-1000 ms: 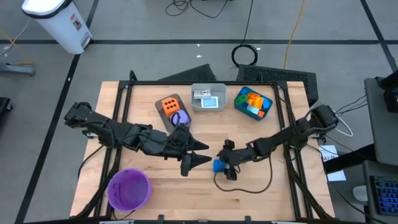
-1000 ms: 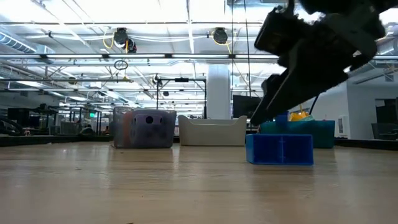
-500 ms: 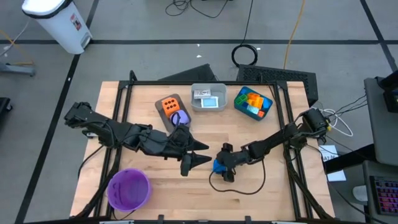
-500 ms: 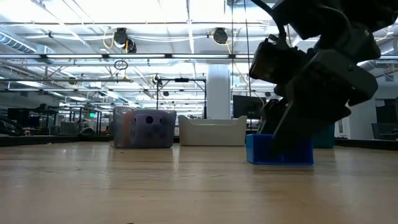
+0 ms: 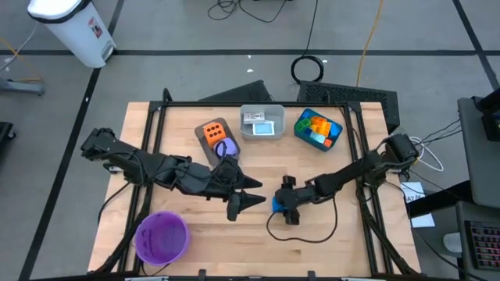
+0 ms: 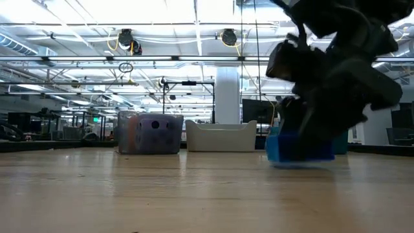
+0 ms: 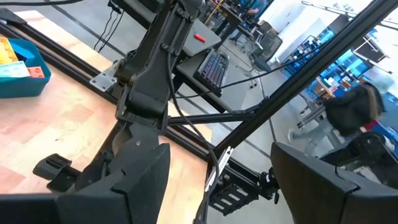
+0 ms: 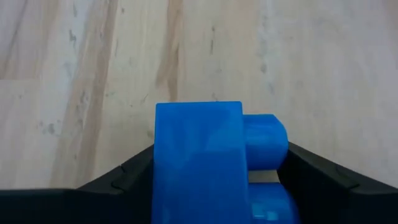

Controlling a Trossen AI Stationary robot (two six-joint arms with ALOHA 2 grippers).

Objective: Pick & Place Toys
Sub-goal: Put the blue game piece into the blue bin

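Four cameras — one overhead, one at table level, two on the wrists.

The high view looks straight down on the whole table [image 5: 234, 168] and both arms. The low view looks level across the boards into the room behind. The right wrist view sits close above a blue brick [image 8: 199, 162] — the same brick [image 6: 299, 145] shows on the low view's right. The left wrist view faces across the table toward the other arm [image 7: 149, 93].

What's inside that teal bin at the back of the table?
The teal bin holds a pile of small plastic bricks: orange, yellow, green and blue ones show on top. Whatever lies beneath that top layer is covered, so the full contents can't be told.
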